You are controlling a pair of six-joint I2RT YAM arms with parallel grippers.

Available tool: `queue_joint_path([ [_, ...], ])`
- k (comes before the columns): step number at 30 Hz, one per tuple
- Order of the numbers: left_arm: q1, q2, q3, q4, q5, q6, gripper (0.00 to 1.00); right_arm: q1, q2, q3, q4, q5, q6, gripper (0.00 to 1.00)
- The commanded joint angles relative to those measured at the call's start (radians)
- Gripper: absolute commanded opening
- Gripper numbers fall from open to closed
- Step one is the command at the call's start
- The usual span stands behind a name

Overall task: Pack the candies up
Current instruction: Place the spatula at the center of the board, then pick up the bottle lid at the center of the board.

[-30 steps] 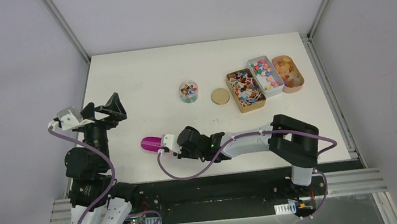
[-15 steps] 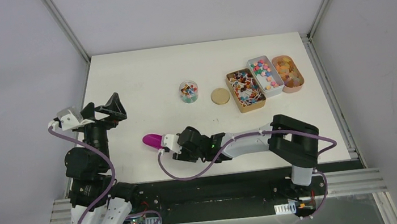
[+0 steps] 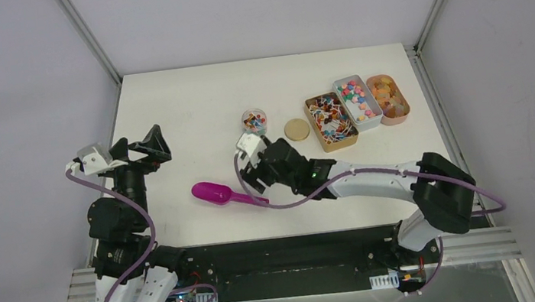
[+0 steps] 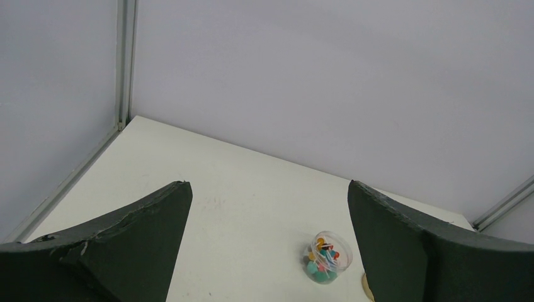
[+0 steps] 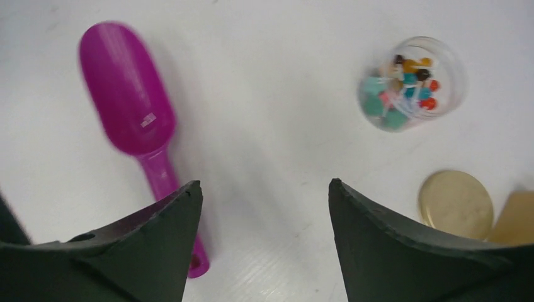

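The candies fill a small clear jar (image 3: pixel 254 122) (image 5: pixel 403 88) (image 4: pixel 325 257) standing without a lid near the middle of the table. More candies lie in a brown tin (image 3: pixel 331 121) and a white tin (image 3: pixel 357 101). A purple scoop (image 3: pixel 215 192) (image 5: pixel 129 100) lies flat on the table, empty, its handle pointing right. My right gripper (image 3: pixel 255 169) (image 5: pixel 264 182) hovers open between the scoop's handle and the jar, holding nothing. My left gripper (image 3: pixel 139 149) (image 4: pixel 269 184) is raised at the left, wide open and empty.
A round gold lid (image 3: pixel 296 130) (image 5: pixel 455 204) lies between the jar and the brown tin. A pink-orange container (image 3: pixel 388 99) sits at the far right of the row. Grey walls close in the white table (image 3: pixel 182 107) on three sides.
My right gripper has opened and let go of the purple scoop, which now lies on the table. The right arm has swung up and forward toward the jar. The left arm has not moved.
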Motion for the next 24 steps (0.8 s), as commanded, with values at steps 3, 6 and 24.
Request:
queue_joint_path([
  [3, -0.012, 0.017, 0.001, 0.037, 0.040, 0.005, 0.99, -0.119, 0.055, 0.186, -0.233, 0.253, 0.286, 0.77],
  [6, -0.012, 0.017, 0.001, 0.038, 0.046, 0.004, 0.99, -0.141, 0.141, 0.301, -0.376, 0.332, 0.314, 0.77],
  [24, -0.022, 0.009, -0.003, 0.042, 0.063, 0.004, 0.99, -0.327, 0.412, 0.566, -0.552, 0.396, 0.608, 0.95],
])
